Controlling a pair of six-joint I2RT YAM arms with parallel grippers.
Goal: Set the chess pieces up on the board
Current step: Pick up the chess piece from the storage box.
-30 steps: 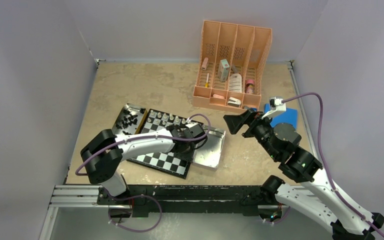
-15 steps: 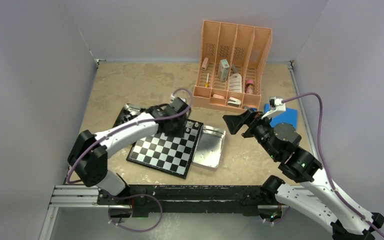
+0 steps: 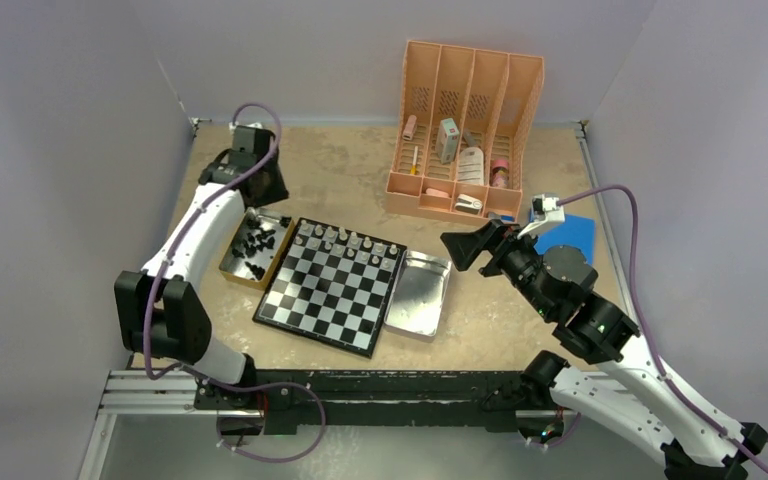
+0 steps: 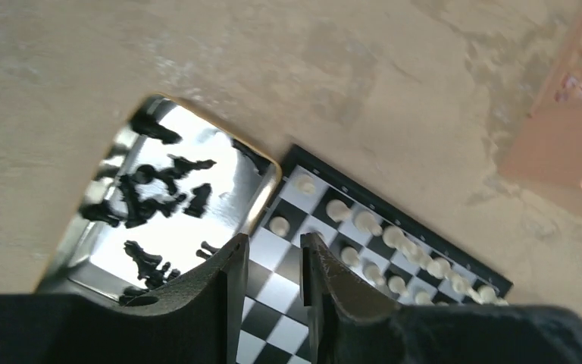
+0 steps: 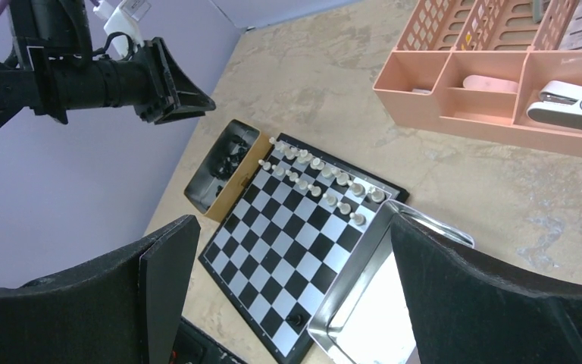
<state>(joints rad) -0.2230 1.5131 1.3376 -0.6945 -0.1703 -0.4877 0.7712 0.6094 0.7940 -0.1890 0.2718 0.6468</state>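
The board (image 3: 332, 290) lies mid-table, with silvery-white chess pieces (image 3: 345, 240) filling its two far rows. One black piece (image 5: 297, 318) stands near its near right corner. Several black pieces (image 3: 255, 245) lie in a shiny tray (image 3: 235, 265) against the board's left edge. My left gripper (image 3: 270, 192) hangs high over the far end of that tray. In the left wrist view its fingers (image 4: 235, 262) stand a little apart, with only the board (image 4: 276, 292) showing between them. My right gripper (image 3: 457, 248) hovers wide open to the right of the board, holding nothing.
An empty silver tray (image 3: 420, 295) lies against the board's right edge, under the right gripper. A peach desk organizer (image 3: 465, 130) with small items stands at the back. A blue pad (image 3: 570, 232) lies at the right. Walls close in the left, back and right.
My left arm has swung from over the board's right side across to the far left and risen above the tray of black pieces. The right arm has barely moved.
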